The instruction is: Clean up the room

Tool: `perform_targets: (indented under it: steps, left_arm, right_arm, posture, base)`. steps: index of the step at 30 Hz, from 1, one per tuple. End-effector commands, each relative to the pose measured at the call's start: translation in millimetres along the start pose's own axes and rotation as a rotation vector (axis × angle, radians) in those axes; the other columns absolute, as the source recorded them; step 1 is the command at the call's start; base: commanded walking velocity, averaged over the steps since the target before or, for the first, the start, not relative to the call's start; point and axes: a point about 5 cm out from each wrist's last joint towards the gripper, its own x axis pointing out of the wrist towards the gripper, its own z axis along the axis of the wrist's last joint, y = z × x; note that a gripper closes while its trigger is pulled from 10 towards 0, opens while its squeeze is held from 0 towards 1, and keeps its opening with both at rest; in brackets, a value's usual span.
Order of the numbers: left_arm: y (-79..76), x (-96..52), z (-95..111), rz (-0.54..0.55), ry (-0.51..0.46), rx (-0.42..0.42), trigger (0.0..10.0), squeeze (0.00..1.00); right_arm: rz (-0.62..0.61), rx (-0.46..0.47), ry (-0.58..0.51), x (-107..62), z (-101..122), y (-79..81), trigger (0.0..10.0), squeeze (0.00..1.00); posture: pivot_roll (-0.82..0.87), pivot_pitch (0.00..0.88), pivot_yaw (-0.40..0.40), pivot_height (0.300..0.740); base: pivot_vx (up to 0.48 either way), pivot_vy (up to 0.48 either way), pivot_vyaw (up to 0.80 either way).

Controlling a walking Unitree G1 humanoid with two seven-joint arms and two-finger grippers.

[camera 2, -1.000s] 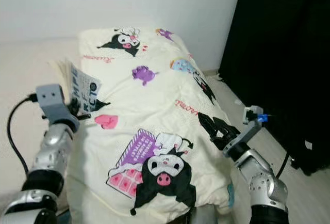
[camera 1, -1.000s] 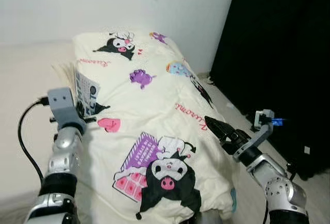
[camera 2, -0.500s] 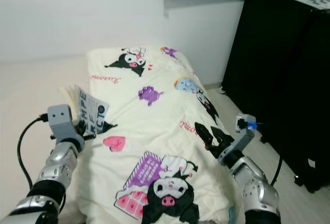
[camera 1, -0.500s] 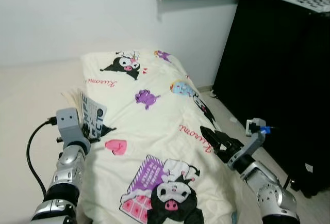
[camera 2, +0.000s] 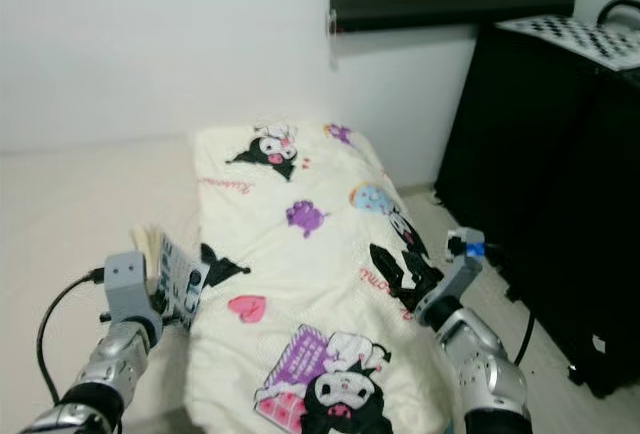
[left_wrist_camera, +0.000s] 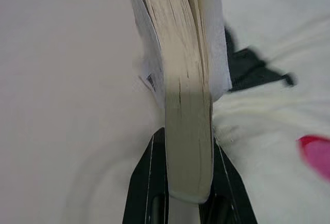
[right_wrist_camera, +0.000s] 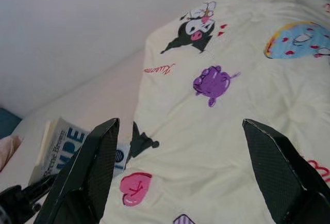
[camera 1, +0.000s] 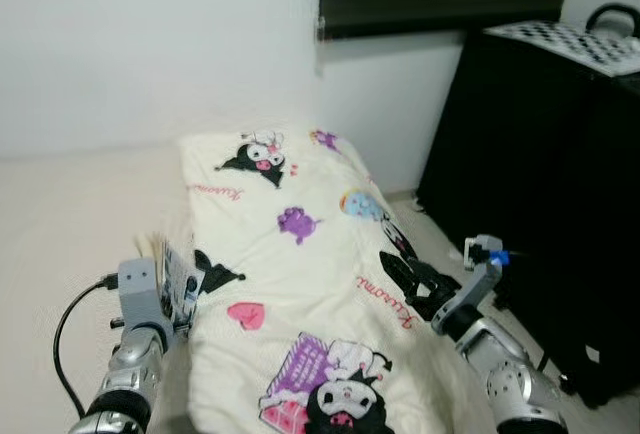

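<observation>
Left eye view has tilted up as the robot straightens, the left gripper still pinching the book off the cartoon-print duvet, right gripper spread and empty, so the book seems ready to carry away.

A cream blanket printed with black, pink and purple cartoon figures beside a black cabinet.

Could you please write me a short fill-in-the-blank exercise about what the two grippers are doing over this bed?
1. The left gripper is shut on a ____.
2. The right gripper hovers over the cartoon-print blanket with its fingers ____.
3. The heart printed on the blanket near the left gripper is ____ in colour.
4. The tall cabinet on the robot's right is ____.

Missing words: book; open; pink; black
</observation>
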Motion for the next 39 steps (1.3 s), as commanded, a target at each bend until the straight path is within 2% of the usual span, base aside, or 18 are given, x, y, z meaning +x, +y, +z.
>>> perform_targets:
  steps: [1,6,11,15,17,22,25,29,31,32,33,36,37,39]
  left_arm:
    - [5.9,1.4,6.3,0.016,-0.028,0.015,10.0,0.0]
    - [17.2,-3.4,-10.8,0.059,0.031,0.043,10.0,0.0]
    - [24.4,-6.2,-19.4,0.091,0.067,0.009,10.0,0.0]
    - [31.3,-11.8,-33.8,0.12,0.117,-0.005,10.0,0.0]
    - [36.6,-19.4,-50.2,0.139,0.167,0.012,10.0,0.0]
    - [38.2,-23.7,-58.6,0.144,0.189,0.026,10.0,0.0]
    - [40.9,-28.1,-67.0,0.153,0.22,0.046,10.0,0.0]
    - [44.7,-38.3,-86.0,0.169,0.299,0.081,10.0,0.0]
    - [44.7,-38.3,-86.0,0.169,0.299,0.081,10.0,0.0]
    - [44.8,-43.1,-94.7,0.168,0.336,0.087,10.0,0.0]
    - [44.3,-45.0,-97.9,0.163,0.348,0.096,10.0,0.0]
    - [43.9,-45.9,-99.6,0.16,0.354,0.101,10.0,0.0]
    - [44.9,-50.9,-107.3,0.161,0.385,0.109,10.0,0.0]
    - [45.5,-52.9,-110.3,0.162,0.399,0.111,10.0,0.0]
  right_arm:
    - [-0.017,0.001,0.023,-1.7,-7.6,-2.1,10.0,0.0]
    - [-0.035,-0.014,0.042,-3.2,-14.0,-6.2,10.0,0.0]
    - [-0.044,-0.03,0.064,-3.4,-19.4,-7.4,10.0,0.0]
    - [-0.094,-0.069,0.093,-4.8,-29.6,-13.8,10.0,0.0]
    - [-0.177,-0.104,0.126,-11.8,-42.7,-24.9,10.0,0.0]
    - [-0.202,-0.095,0.138,-18.3,-49.4,-29.8,10.0,0.0]
    - [-0.226,-0.09,0.176,-25.6,-60.4,-35.4,10.0,0.0]
    - [-0.31,-0.078,0.301,-47.4,-92.4,-48.7,10.0,0.0]
    - [-0.31,-0.078,0.301,-47.4,-92.4,-48.7,10.0,0.0]
    - [-0.354,-0.064,0.377,-62.3,-112.2,-53.1,10.0,0.0]
    - [-0.37,-0.052,0.399,-67.9,-119.3,-54.1,10.0,0.0]
    - [-0.377,-0.045,0.407,-70.5,-122.6,-54.4,10.0,0.0]
    - [-0.378,-0.034,0.409,-73.9,-127.1,-54.1,10.0,0.0]
    - [-0.373,-0.03,0.401,-74.0,-127.1,-53.8,10.0,0.0]
  posture:
    - [0.01,0.006,-0.047,0.693]
    - [0.01,0.004,-0.048,0.713]
    - [0.01,0.004,-0.048,0.723]
    - [0.01,0.0,-0.047,0.733]
    - [0.01,0.0,-0.046,0.733]
    - [0.01,0.0,-0.048,0.733]
    - [0.01,0.0,-0.046,0.733]
    - [0.01,0.0,-0.049,0.733]
    - [0.01,0.0,-0.049,0.733]
    - [0.02,0.0,-0.051,0.733]
    - [0.02,0.0,-0.053,0.733]
    - [0.02,0.0,-0.053,0.733]
    - [0.02,0.0,-0.052,0.733]
    - [0.02,0.0,-0.051,0.733]
  base:
    - [0.0,0.0,0.0]
    - [0.0,0.0,0.0]
    - [0.0,0.0,0.0]
    - [0.0,0.0,0.0]
    - [0.0,0.0,0.0]
    - [0.0,0.0,0.0]
    - [0.0,0.0,0.73]
    - [0.0,0.0,0.73]
    - [0.0,0.0,0.73]
    - [0.0,0.0,0.73]
    - [0.0,0.0,0.73]
    - [0.0,0.0,0.73]
    - [0.0,0.0,0.73]
    - [0.0,0.0,0.73]
